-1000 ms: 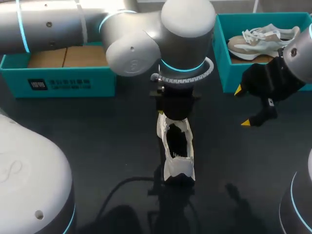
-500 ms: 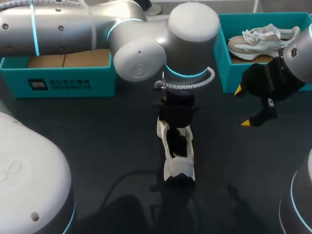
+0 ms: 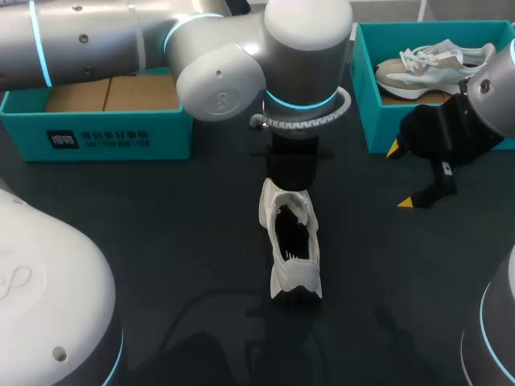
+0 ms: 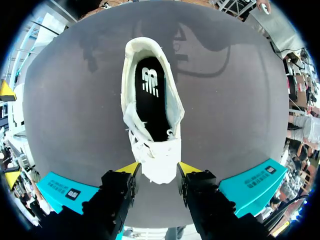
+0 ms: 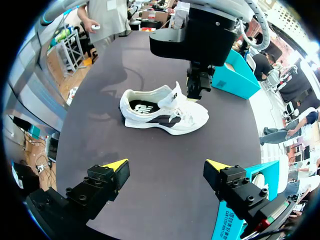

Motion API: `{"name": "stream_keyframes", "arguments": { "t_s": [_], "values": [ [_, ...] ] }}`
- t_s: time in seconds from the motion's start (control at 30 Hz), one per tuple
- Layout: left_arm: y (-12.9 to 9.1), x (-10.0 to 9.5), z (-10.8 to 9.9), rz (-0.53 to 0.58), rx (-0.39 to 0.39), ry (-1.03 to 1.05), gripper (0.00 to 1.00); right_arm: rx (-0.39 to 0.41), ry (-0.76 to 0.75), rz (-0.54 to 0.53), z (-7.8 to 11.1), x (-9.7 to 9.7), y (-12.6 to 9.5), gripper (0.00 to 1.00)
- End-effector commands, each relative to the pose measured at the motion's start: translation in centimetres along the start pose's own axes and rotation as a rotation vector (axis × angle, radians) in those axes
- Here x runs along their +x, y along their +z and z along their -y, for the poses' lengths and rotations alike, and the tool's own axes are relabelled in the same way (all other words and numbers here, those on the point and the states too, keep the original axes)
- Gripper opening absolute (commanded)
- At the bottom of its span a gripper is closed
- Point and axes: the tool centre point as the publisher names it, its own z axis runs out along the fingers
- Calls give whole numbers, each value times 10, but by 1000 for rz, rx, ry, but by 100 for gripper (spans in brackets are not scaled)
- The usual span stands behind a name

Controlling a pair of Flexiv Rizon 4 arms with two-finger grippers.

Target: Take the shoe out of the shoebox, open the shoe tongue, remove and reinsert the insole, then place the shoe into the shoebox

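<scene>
Watch out: your left gripper (image 4: 159,168) hangs over the toe of the shoe (image 3: 290,237). It is open, with one yellow finger on each side of the toe, and it holds nothing. If it shuts there, it may only pinch the soft toe and slip off, or tip the shoe over on the table (image 3: 161,257). The shoe stands mid-table, toe at 12 o'clock, heel at 6. Your left arm comes in from 10 o'clock and points straight down. Your right gripper (image 3: 401,175) hangs at 2 o'clock from the shoe, open and empty, near the shoebox (image 3: 366,96).
</scene>
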Motion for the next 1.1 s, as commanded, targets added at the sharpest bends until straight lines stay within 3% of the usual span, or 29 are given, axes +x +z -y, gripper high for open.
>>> {"name": "stream_keyframes", "arguments": {
  "t_s": [0.03,0.23,0.6,0.87,1.1],
  "values": [
    [1,-7,-2,-10,2,8,40,3,0,1,0,1,1,100],
    [20,-9,4,-21,43,22,36,3,0,1,0,1,1,100],
    [40,-5,37,-17,107,25,35,3,0,1,0,1,1,100],
    [33,-2,60,17,127,21,34,3,0,1,0,1,1,100],
    [21,-5,50,41,113,12,35,3,0,1,0,1,1,100]
  ]
}}
